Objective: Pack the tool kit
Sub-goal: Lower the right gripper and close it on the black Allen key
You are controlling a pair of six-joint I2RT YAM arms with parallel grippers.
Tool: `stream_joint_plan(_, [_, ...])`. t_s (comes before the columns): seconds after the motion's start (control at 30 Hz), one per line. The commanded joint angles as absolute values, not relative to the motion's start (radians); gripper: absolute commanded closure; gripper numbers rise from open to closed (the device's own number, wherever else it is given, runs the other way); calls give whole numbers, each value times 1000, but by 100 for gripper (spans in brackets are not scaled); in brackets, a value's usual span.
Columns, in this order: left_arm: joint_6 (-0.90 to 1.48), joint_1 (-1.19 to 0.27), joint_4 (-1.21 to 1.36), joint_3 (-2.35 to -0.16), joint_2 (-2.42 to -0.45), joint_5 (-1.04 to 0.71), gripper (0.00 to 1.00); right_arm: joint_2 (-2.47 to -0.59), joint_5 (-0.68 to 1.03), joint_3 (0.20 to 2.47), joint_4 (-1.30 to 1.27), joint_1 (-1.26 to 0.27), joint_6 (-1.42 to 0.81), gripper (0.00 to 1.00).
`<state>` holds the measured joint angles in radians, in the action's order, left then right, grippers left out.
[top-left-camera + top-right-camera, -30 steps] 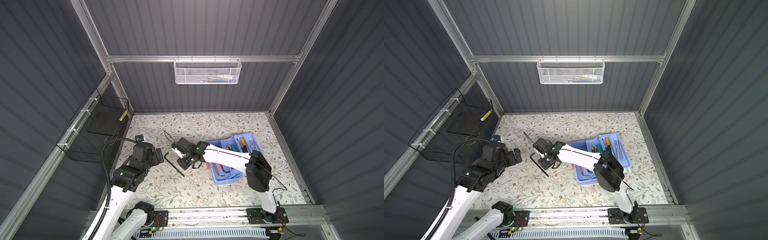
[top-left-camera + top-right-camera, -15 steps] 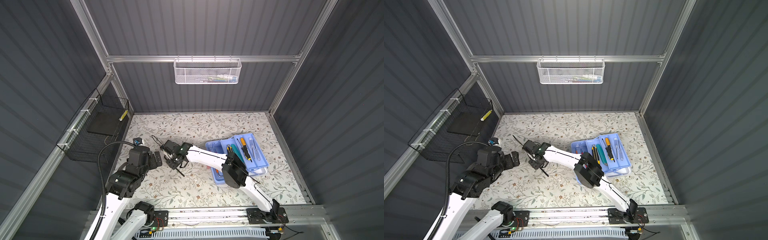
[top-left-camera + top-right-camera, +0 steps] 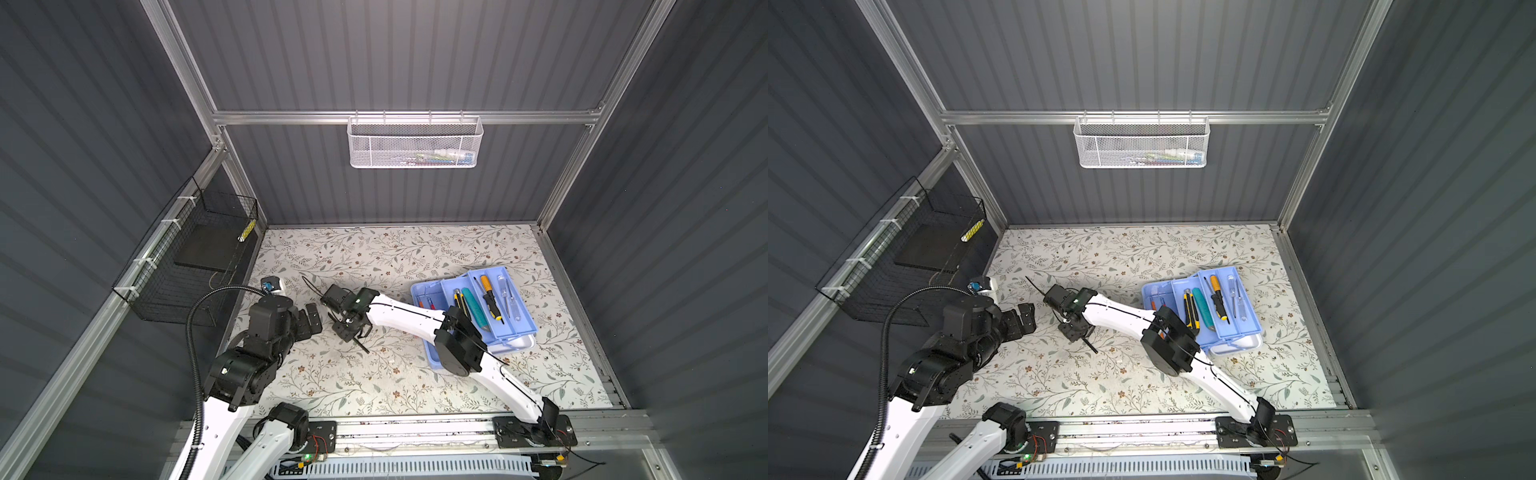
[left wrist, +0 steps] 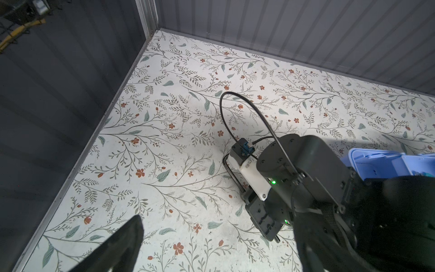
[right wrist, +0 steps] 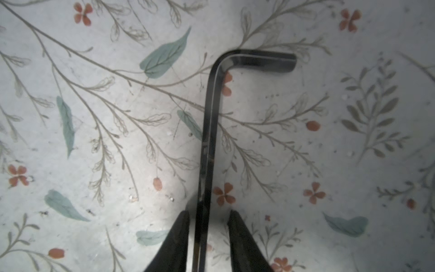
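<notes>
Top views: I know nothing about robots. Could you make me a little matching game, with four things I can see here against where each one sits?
Things:
1. hex key
2. white mesh basket
3. black wire basket
4. blue tray

Places:
A. fixed to the left wall
B. on the right of the table, holding tools
C. flat on the floral surface, straddled by the closing right end effector
D. hanging from the rail on the back wall

Pairs: 1-C, 2-D, 3-A, 4-B.
</notes>
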<state>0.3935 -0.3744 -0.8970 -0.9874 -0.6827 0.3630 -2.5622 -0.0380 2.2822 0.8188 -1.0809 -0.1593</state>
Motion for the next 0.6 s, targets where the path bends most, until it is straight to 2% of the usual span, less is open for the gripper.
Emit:
stream_joint_plan(0.0, [368,-379,-893,-976,-680,350,0,-2605,-64,2303,874,-1086,-182,72])
stream_joint_plan(0.37, [368,-379,-887,-983,-703,347,0,-2598,-45,2323,883,-1068,-213,100])
stream_joint_plan(0.57, [379,-378,-881,-982,-717,338,0,-2535,-49,2313,886,-1062,-233,100])
